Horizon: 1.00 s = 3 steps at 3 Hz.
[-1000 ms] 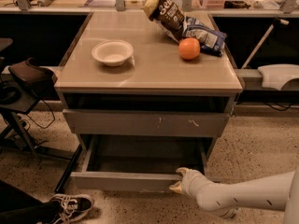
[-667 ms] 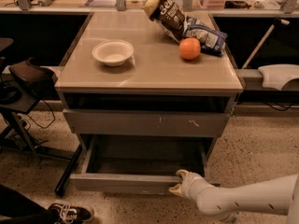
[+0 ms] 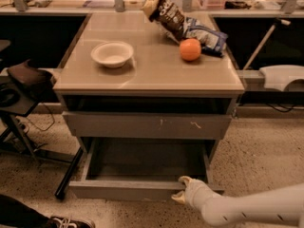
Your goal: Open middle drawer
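1. A speckled floor [image 3: 266, 165] fills the foreground, with a shoe [image 3: 69, 221] at the lower left edge.
2. Nearest the camera, the white arm [image 3: 256, 208] reaches in from the lower right. Its gripper [image 3: 181, 189] sits at the right end of the middle drawer [image 3: 123, 190], on the front panel's top rim.
3. The hand looks narrow, pinched on that panel with one fingertip behind the rim and one in front. The angle is poor here, so a loose hook is possible.
4. The middle drawer stands pulled well out of the cabinet, its shallow grey tray showing and nothing visible inside.
5. I judge the pull to be at or near its end. The next move calls for either a short straight draw toward the robot or letting go and backing off without nudging the panel inward.
6. Above it, the scratched drawer front [image 3: 142, 125] is closed.
7. On the tabletop [image 3: 152, 80] sit a white bowl [image 3: 112, 53], an orange [image 3: 190, 49] and snack bags [image 3: 166, 11] at the far edge.
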Each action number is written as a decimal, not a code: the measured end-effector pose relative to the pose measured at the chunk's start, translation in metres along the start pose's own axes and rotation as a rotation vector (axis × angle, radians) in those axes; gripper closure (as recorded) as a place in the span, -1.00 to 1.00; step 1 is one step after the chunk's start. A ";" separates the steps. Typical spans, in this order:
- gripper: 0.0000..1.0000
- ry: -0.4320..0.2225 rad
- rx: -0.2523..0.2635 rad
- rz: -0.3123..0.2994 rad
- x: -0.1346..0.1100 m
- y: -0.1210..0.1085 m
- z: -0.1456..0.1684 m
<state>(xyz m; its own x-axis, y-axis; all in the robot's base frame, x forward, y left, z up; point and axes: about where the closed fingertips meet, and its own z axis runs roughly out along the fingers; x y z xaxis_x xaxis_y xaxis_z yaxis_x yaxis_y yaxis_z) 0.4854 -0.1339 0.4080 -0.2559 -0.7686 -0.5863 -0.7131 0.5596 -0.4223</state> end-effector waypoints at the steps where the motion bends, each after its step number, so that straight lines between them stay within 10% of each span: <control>1: 1.00 0.000 0.000 0.000 -0.005 -0.002 -0.004; 3: 1.00 -0.001 -0.001 0.004 -0.002 0.005 -0.012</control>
<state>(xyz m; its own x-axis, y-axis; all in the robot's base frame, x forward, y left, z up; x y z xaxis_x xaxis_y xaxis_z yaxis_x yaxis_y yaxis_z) 0.4747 -0.1336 0.4154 -0.2577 -0.7660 -0.5889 -0.7125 0.5624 -0.4197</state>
